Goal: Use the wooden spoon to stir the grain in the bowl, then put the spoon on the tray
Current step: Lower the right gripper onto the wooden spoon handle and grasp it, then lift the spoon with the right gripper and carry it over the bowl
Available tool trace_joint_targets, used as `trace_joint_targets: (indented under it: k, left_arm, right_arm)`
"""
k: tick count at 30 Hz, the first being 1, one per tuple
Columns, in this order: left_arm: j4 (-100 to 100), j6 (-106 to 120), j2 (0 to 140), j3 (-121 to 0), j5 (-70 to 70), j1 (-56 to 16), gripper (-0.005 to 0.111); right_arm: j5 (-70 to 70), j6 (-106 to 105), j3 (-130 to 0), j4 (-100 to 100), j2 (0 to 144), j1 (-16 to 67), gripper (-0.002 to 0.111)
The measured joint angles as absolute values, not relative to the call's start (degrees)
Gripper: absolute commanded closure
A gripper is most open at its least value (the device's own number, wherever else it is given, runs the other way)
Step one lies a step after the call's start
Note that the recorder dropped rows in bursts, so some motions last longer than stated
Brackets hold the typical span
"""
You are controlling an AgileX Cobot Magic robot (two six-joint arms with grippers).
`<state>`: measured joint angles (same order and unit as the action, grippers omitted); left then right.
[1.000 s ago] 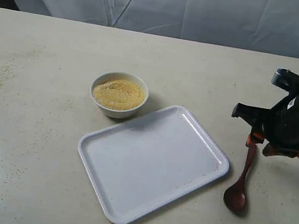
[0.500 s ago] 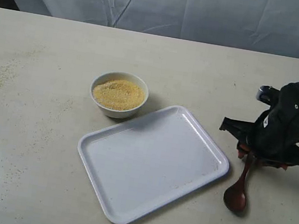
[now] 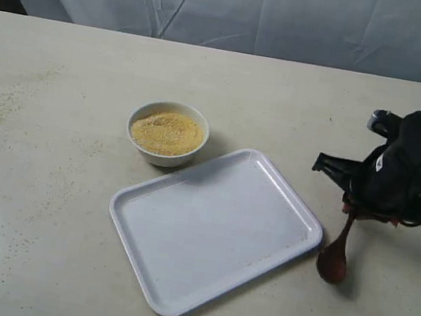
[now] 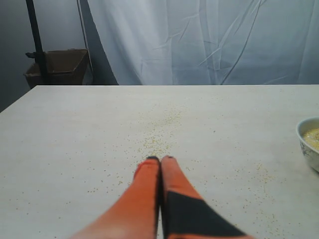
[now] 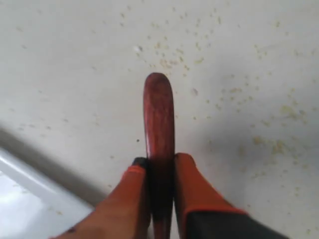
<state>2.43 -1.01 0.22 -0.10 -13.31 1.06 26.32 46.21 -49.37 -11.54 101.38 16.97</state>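
White tray is bare, just beside the right claw; nothing placed yet. Bowl is well apart from that claw, past the tray, and its grain looks undisturbed, so I'd say stirring isn't started. Wooden spoon is pinched by the handle in the right claw, head hanging below it by the tray's edge. Left claw is pressed closed, empty. Left to do: carry, stir, place.

— Where's everything on the counter?
— I've got the grain in 1 bowl, just behind the tray at its left end. The wooden spoon is just right of the tray.
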Motion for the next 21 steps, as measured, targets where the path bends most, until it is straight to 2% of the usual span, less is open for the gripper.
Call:
trace_joint_targets:
  k: [10, 16, 21]
  left_arm:
    - [2.4, -1.0, 0.2, -0.1, -13.3, 1.1, 0.107]
    - [2.4, -1.0, 0.2, -0.1, -13.3, 1.1, 0.107]
    - [2.4, -1.0, 0.2, -0.1, -13.3, 1.1, 0.107]
  right_arm:
    - [16.9, 51.8, -62.5, -8.3, 98.0, 23.3, 0.109]
    - [5.3, 57.5, -72.7, -7.1, 106.7, 28.3, 0.109]
    - [1.7, 58.5, -80.2, -6.0, 116.3, 30.2, 0.109]
